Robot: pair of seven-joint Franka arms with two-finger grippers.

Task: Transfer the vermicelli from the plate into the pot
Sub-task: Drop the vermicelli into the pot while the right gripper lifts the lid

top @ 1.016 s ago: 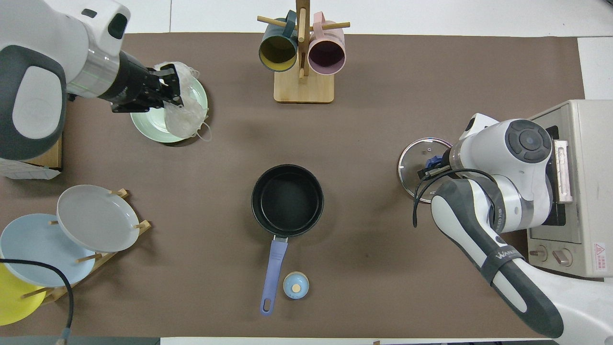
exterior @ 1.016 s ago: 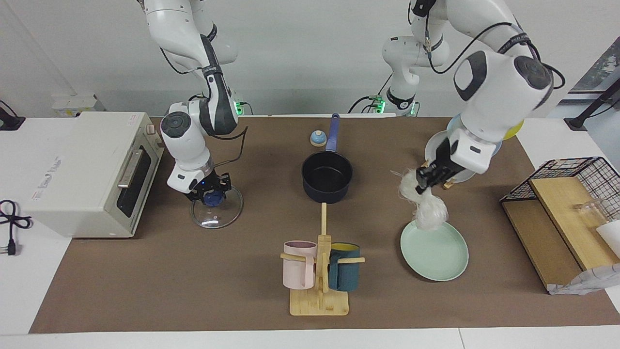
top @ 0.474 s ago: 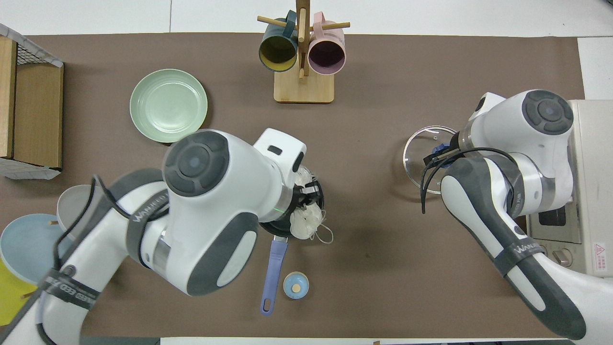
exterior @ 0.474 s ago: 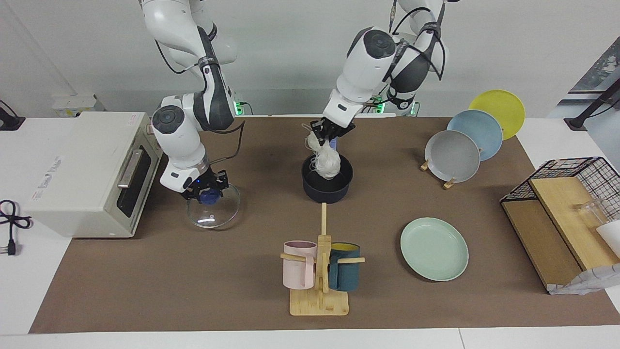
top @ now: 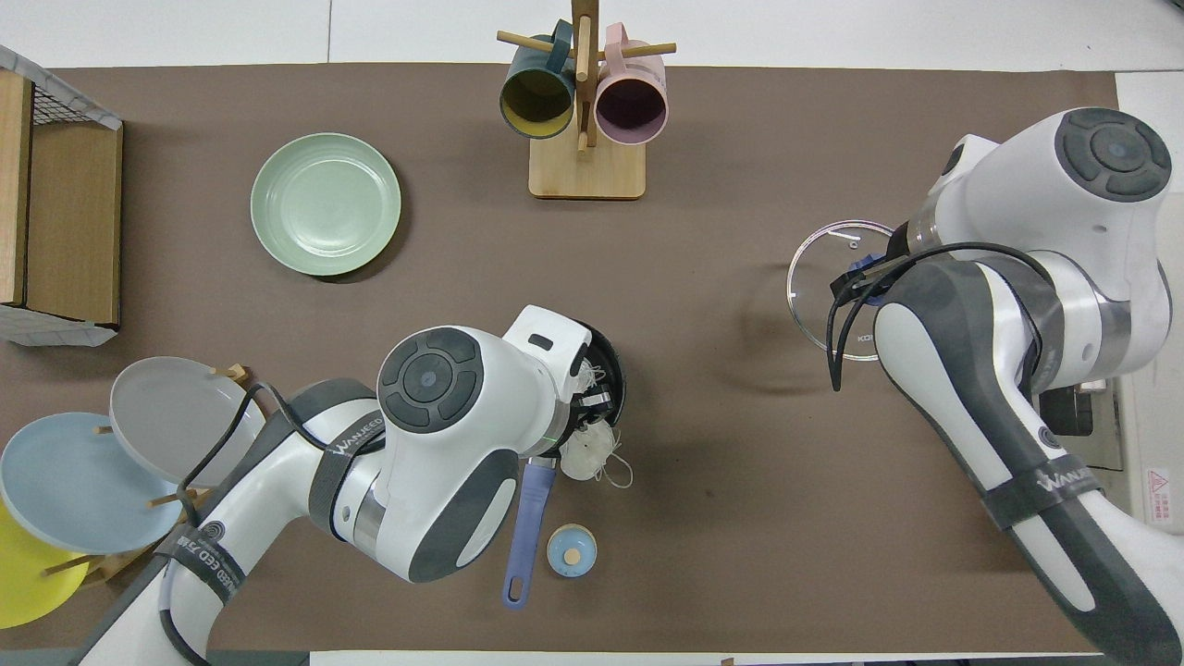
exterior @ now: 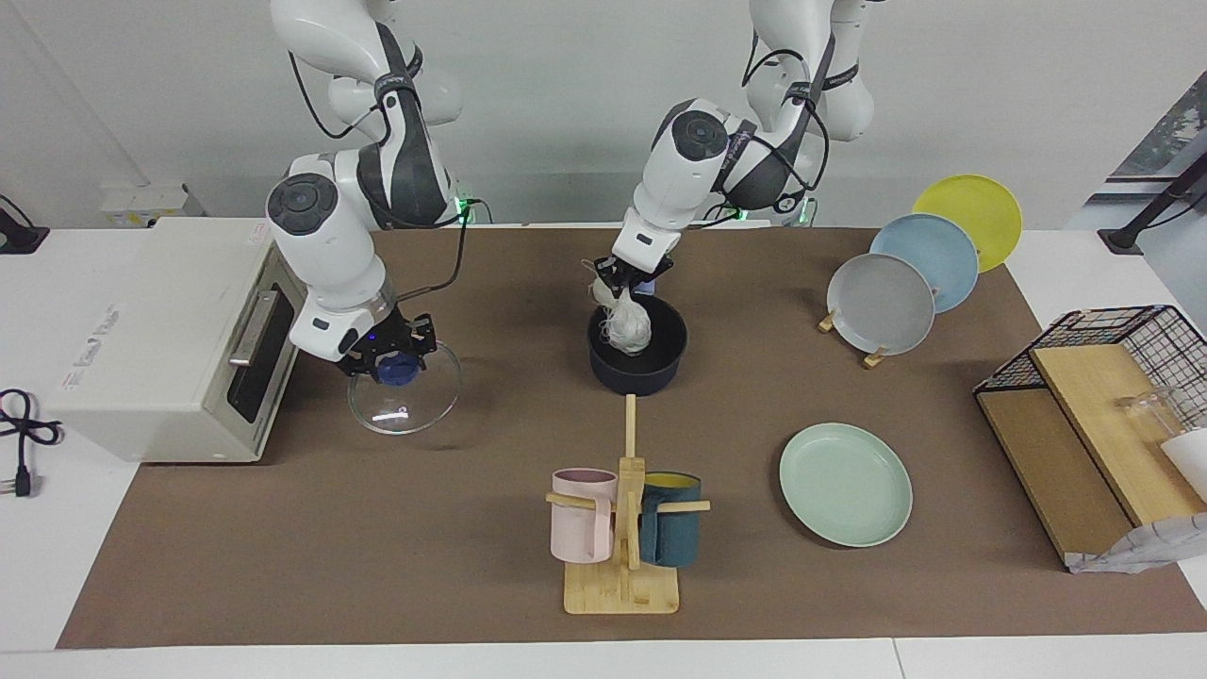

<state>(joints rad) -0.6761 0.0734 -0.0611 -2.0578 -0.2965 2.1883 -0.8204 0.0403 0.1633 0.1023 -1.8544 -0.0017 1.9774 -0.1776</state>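
The vermicelli (exterior: pixel 626 323) hangs as a white clump from my left gripper (exterior: pixel 625 279), which is shut on its top. Its lower nest dips inside the dark pot (exterior: pixel 639 360) in the middle of the table. In the overhead view the left arm covers most of the pot (top: pixel 608 355); part of the vermicelli (top: pixel 588 454) shows beside the blue handle (top: pixel 525 536). The mint-green plate (exterior: pixel 846 484) lies bare, farther from the robots, toward the left arm's end. My right gripper (exterior: pixel 395 363) is shut on the blue knob of the clear glass lid (exterior: pixel 405 401), held well above the table.
A mug tree (exterior: pixel 622 528) with a pink and a teal mug stands farther from the robots than the pot. A toaster oven (exterior: pixel 160 330) sits at the right arm's end. A plate rack (exterior: pixel 882 302) and a wire basket (exterior: pixel 1122 377) are at the left arm's end. A small blue dome (top: pixel 571 550) lies by the handle.
The left gripper carried the vermicelli from the plate to the pot and has now lowered it into the pot. The right gripper has raised the glass lid.
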